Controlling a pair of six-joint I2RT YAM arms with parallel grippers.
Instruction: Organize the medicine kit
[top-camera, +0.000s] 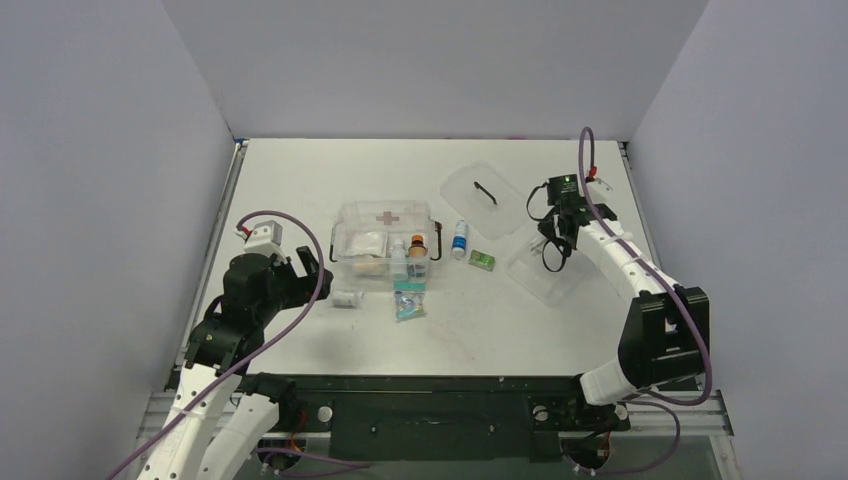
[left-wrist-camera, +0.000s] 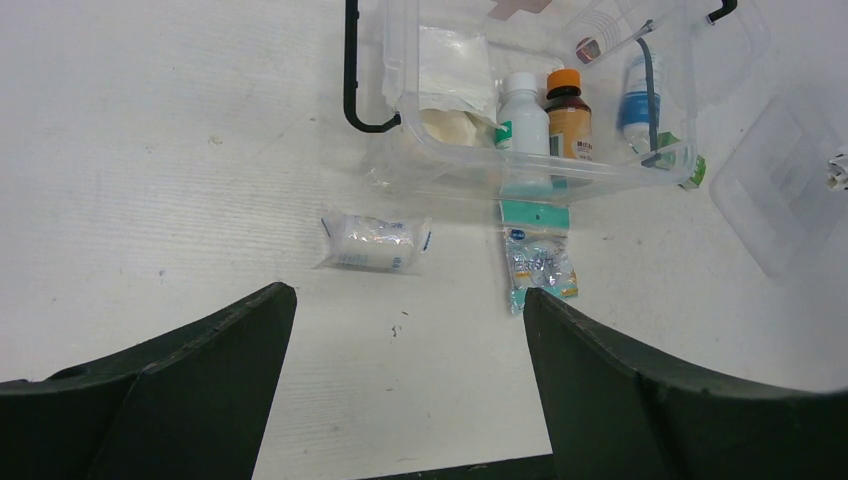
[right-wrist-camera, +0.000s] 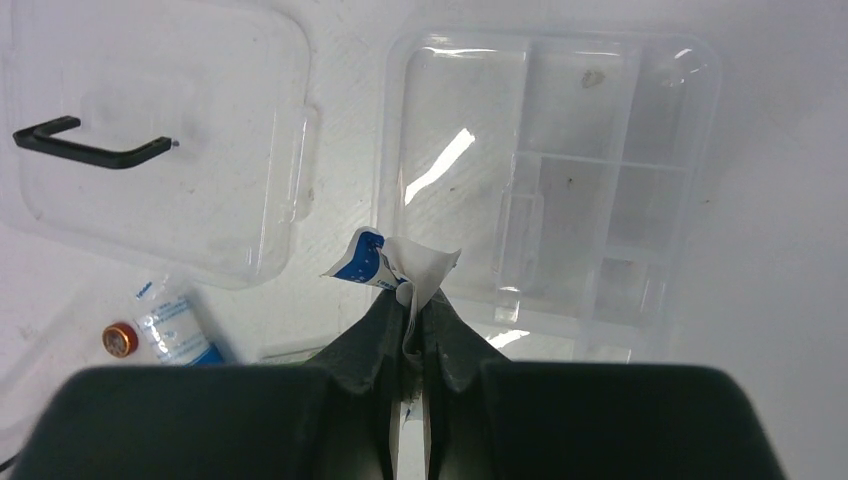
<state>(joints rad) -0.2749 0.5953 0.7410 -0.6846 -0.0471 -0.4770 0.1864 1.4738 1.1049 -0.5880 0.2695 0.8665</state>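
- The left gripper hovers well above the table, jaws spread wide and holding nothing.
- A wrapped gauze roll lies just ahead of it. A flat packet lies to the roll's right, touching the kit's near wall.
- The kit sits mid-table with its lid off. It holds pouches at the left and two bottles upright at the right.
- A tube and a small green item lie loose right of the kit.
- The right gripper is clamped on a white-and-blue sachet, held up by the tray's left edge.
- The lid lies flat farther back, beside the tray.
- The step in hand looks like stowing the sachet. Whether it goes in the tray or the kit I cannot tell.
- The left arm's likely next move is a reach down to close on the roll, squarely across its width.
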